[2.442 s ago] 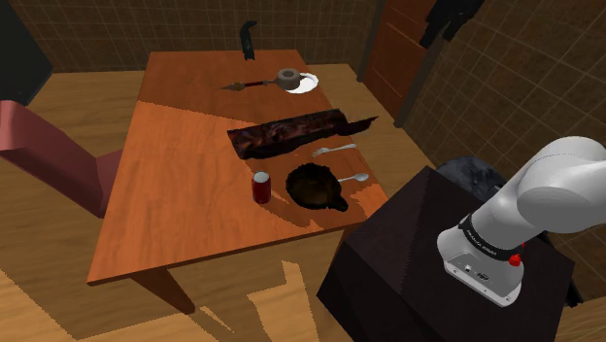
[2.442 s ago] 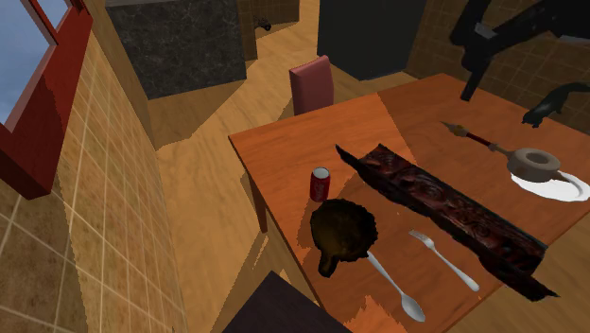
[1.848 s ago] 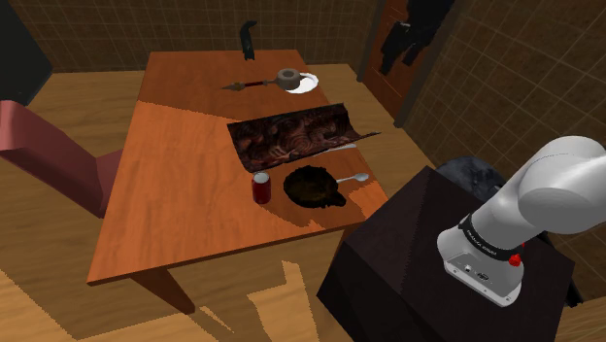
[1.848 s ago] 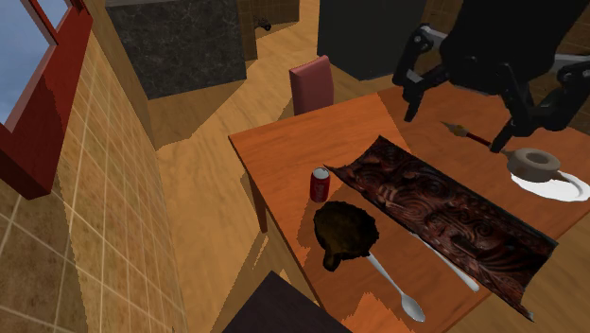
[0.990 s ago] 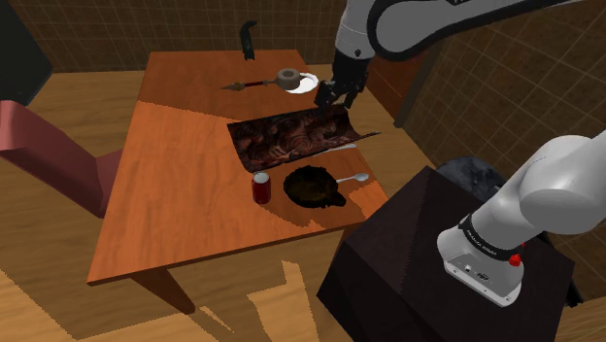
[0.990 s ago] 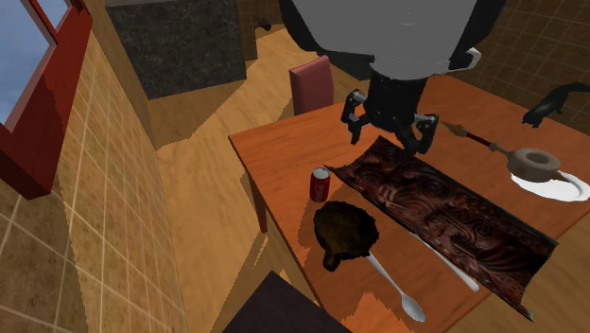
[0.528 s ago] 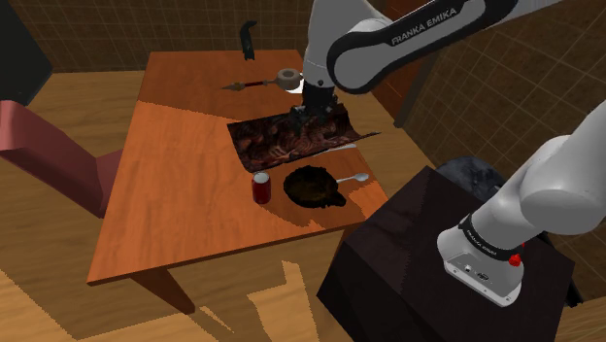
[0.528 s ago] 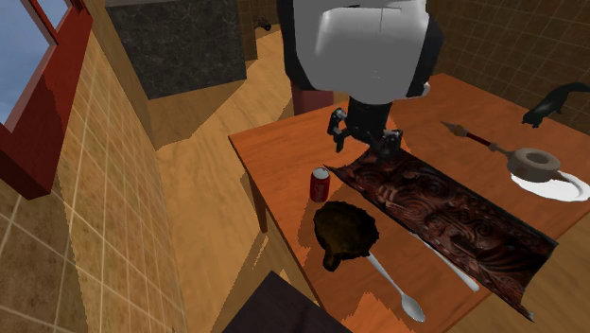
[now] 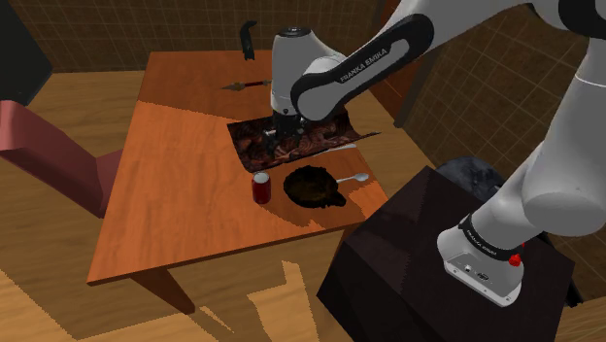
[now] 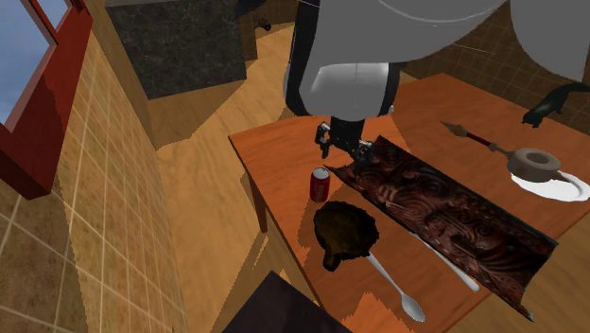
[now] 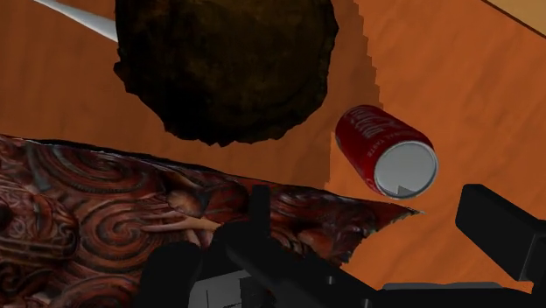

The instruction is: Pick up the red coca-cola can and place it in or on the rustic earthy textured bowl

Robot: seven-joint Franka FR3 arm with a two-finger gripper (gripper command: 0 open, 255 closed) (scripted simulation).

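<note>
A red cola can (image 9: 260, 188) stands upright on the wooden table (image 9: 185, 194), close beside a dark, rough-textured bowl (image 9: 311, 185). My gripper (image 9: 283, 146) hangs open above the carved dark runner (image 9: 291, 134), a short way behind the can and not touching it. In the second exterior view the gripper (image 10: 342, 145) is just above and behind the can (image 10: 321, 184), with the bowl (image 10: 344, 231) nearer the table's edge. The wrist view looks down on the can's silver top (image 11: 383, 149) and the bowl (image 11: 227, 61); nothing is between the fingers (image 11: 499, 229).
A spoon (image 10: 397, 289) and a fork (image 10: 454, 270) lie beside the bowl and runner. Farther off are a white plate (image 10: 558, 189) with a round brown piece, a long utensil (image 10: 473, 138) and a black figure (image 9: 248, 39). A red chair (image 9: 49, 155) stands at the table; my stand (image 9: 427, 262) is close to its corner.
My arm has swung in from the far side and come down over the runner toward the can. The runner spread wider early on. Can and bowl have not moved.
</note>
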